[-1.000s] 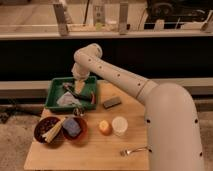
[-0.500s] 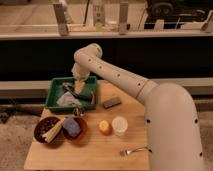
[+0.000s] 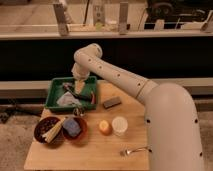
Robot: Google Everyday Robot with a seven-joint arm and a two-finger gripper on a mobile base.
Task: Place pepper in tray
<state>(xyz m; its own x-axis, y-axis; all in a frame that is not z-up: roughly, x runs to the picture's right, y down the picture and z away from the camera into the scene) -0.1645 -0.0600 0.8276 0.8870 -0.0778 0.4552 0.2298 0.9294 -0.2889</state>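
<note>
From my remote seat: 2 dark-red bowls [image 3: 49, 131] far left on the bench [image 3: 100, 152], touching each other, the right 1 holding a blue block [image 3: 71, 126]. Behind them the green tray [image 3: 54, 88] with pale clutter inside. My hand [image 3: 80, 86] hangs over the tray's right half, and the gripper [image 3: 79, 88] shows as a pale tapered shape at its tip, above the tray floor; I can't tell how the hand stands. Right of the tray a dark grey block [image 3: 111, 102]. Nearer me, an orange item [image 3: 104, 127] just beside a white cup [image 3: 119, 126]. Fork [image 3: 133, 150] at the front right.
</note>
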